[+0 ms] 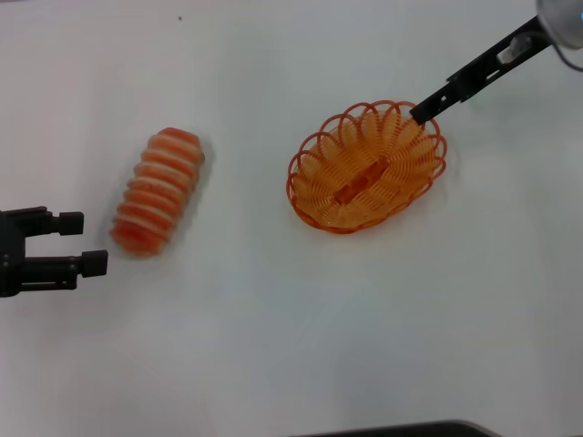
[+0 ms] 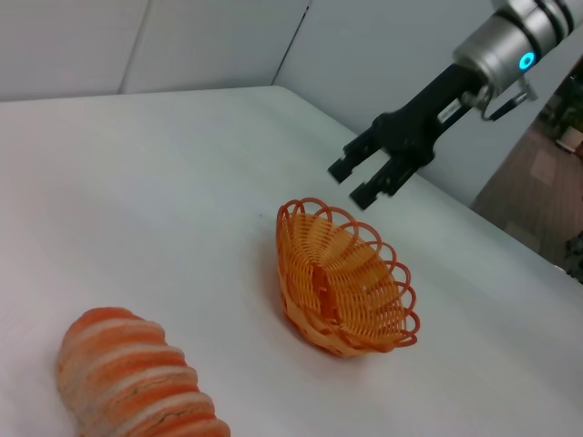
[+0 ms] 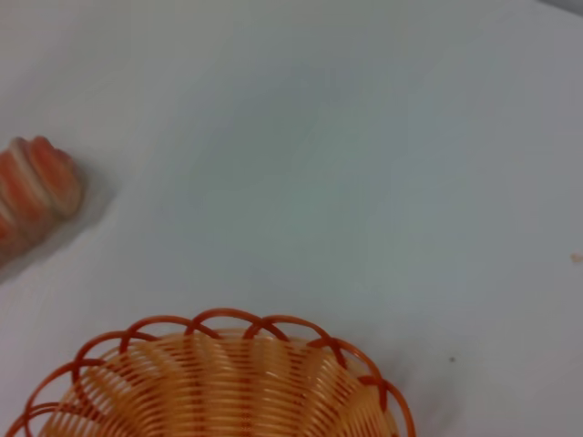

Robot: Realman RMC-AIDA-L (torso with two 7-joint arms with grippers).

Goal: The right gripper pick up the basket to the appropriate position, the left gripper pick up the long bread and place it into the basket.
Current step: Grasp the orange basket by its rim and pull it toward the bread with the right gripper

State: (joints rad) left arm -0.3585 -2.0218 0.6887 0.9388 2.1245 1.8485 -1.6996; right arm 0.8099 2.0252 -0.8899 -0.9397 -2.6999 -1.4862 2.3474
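Observation:
The long bread, orange-red with cream ridges, lies on the white table at the left. It also shows in the left wrist view and the right wrist view. The orange wire basket sits empty to the right of centre, and also shows in both wrist views. My left gripper is open and empty, just left of the bread's near end. My right gripper is open at the basket's far right rim; the left wrist view shows it slightly above the rim, apart from it.
The white table spreads around both objects. A dark edge shows at the near side. In the left wrist view the table's edge runs behind the basket, with floor beyond it.

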